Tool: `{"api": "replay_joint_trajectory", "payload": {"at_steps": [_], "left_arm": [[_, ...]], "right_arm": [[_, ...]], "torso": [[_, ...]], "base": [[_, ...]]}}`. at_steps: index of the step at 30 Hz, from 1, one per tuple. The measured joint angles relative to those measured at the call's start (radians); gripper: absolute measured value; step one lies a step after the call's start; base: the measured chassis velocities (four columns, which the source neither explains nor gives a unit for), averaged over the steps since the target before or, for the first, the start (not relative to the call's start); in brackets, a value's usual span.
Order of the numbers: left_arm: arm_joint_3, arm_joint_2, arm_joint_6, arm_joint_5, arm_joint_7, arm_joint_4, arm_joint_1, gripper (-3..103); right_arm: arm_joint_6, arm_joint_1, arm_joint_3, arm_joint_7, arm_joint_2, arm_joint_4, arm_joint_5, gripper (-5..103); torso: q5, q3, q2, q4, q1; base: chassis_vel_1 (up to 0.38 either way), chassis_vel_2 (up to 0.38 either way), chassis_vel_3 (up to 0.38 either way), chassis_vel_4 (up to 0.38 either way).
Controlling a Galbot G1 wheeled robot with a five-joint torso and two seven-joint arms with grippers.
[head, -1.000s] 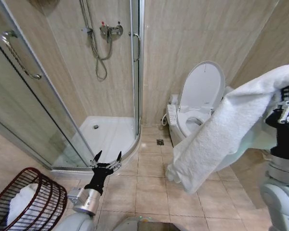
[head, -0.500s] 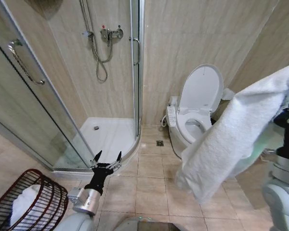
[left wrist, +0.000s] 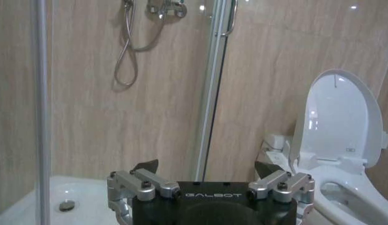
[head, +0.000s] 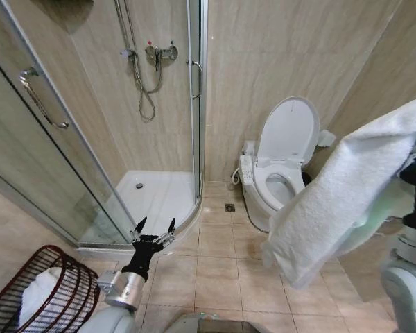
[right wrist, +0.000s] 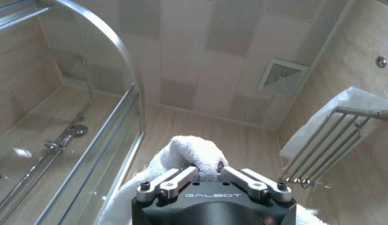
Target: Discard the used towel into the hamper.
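Beige tiles cover the bathroom floor (head: 215, 267) and walls, with a curved glass shower enclosure (head: 90, 159) on the robot's left and a white toilet (head: 277, 177) with its lid raised against the far wall. Inside the shower, a hose and mixer valve (head: 159, 52) hang on the wall above a white shower tray (head: 156, 194).

Up at the robot's right side, the right gripper (right wrist: 206, 176) is raised, and its two fingers are pinched together on a bunched fold of the white towel (head: 347, 187). From there the towel drapes down in a long, heavy sheet toward the floor in front of the toilet, its lower end hanging free above the tiles. From the right wrist camera, looking up past the gripper, I can see the ceiling, a vent and a chrome towel rack (right wrist: 332, 140) on the wall with a pale cloth lying on it.

Low at the robot's left, the left gripper (head: 152, 232) hovers over the floor just outside the shower, its fingers spread wide apart and holding nothing.

Down in the near left corner sits the hamper (head: 55, 295), a dark reddish-brown openwork basket, with some white cloth already lying inside it. It is well apart from the held towel, across the floor from it.
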Motion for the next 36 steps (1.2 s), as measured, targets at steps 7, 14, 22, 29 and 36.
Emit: {"api": "replay_joint_trajectory", "payload": {"at_steps": [7,14,22,29,36], "left_arm": [[0.000,0.000,0.000,0.000,0.000,0.000,0.000,100],[0.000,0.000,0.000,0.000,0.000,0.000,0.000,100],[0.000,0.000,0.000,0.000,0.000,0.000,0.000,100],[0.000,0.000,0.000,0.000,0.000,0.000,0.000,100],[0.000,0.000,0.000,0.000,0.000,0.000,0.000,100]], "right_arm": [[0.001,-0.003,0.000,-0.006,0.004,0.000,0.001,2],[0.004,-0.001,-0.013,-0.005,0.005,0.000,0.004,2],[0.005,0.007,-0.014,-0.002,0.000,0.000,0.025,2],[0.006,0.002,-0.005,-0.003,0.000,0.000,0.032,2],[0.008,-0.003,0.003,-0.003,0.002,-0.001,0.032,2]], "torso": [[0.0000,0.015,0.027,0.0000,0.012],[0.0000,0.035,0.062,0.0000,0.027],[0.0000,0.056,0.098,0.0000,0.042],[0.0001,0.073,0.129,0.0000,0.056],[0.0000,0.090,0.160,0.0000,0.069]], "base": [[0.000,0.000,0.000,0.000],[0.000,0.000,0.000,0.000],[0.000,0.000,0.000,0.000],[0.000,0.000,0.000,0.000],[0.000,0.000,0.000,0.000]]}}
